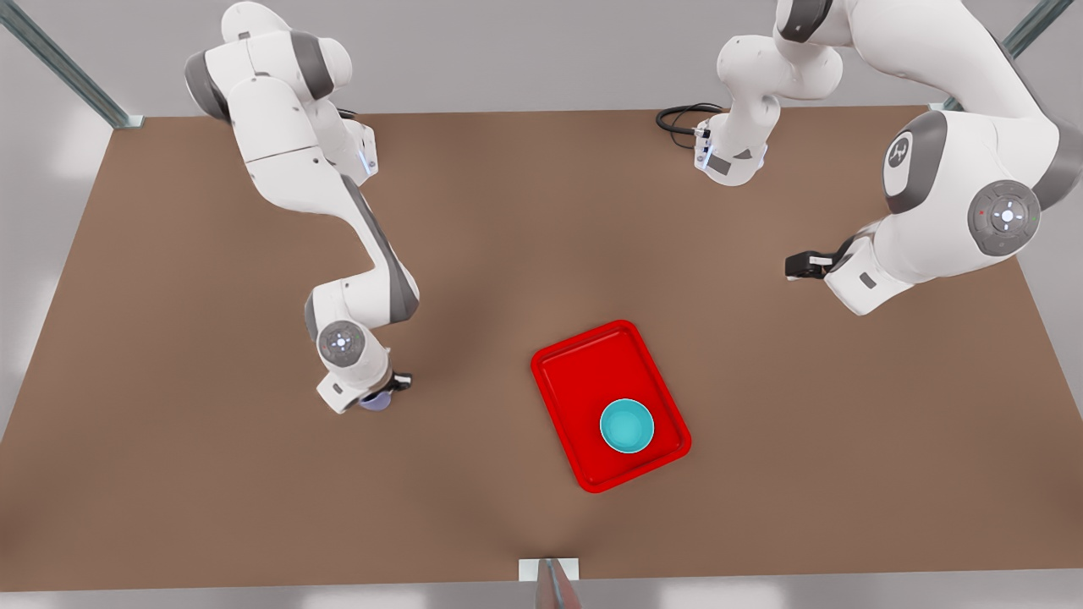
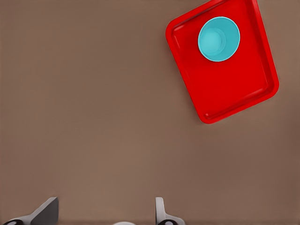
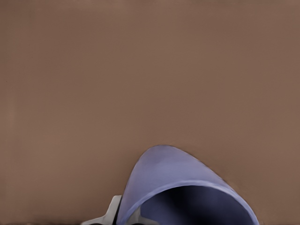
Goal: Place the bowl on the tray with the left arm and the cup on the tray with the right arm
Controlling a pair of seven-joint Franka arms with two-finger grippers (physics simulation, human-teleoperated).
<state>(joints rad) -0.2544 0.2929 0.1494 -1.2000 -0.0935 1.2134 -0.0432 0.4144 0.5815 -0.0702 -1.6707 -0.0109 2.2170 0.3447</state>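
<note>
Cup [image 3: 187, 187] and bowl are our two items, and only one is home. We see the teal bowl [image 1: 627, 425] sitting upright inside the red tray [image 1: 584, 364], in the tray's end nearer the camera in the front view, just beside the rim. The lavender cup is well apart from the tray, on the front view's left, tucked under the right gripper [image 1: 385, 393] close to the brown table [image 1: 169, 338]. Its rim looms right at that wrist's camera, so we judge the jaws to be grasping the cup, though the contact itself is hidden from us.

Our left gripper [image 2: 105, 213] hangs high on the front view's right, fingers spread and empty, waiting.

What worries us is the carry. A grip on a smooth tapered wall could slip and tip the cup. Setting it down too near the bowl could knock both, and catching the tray's raised rim could shove the tray.
</note>
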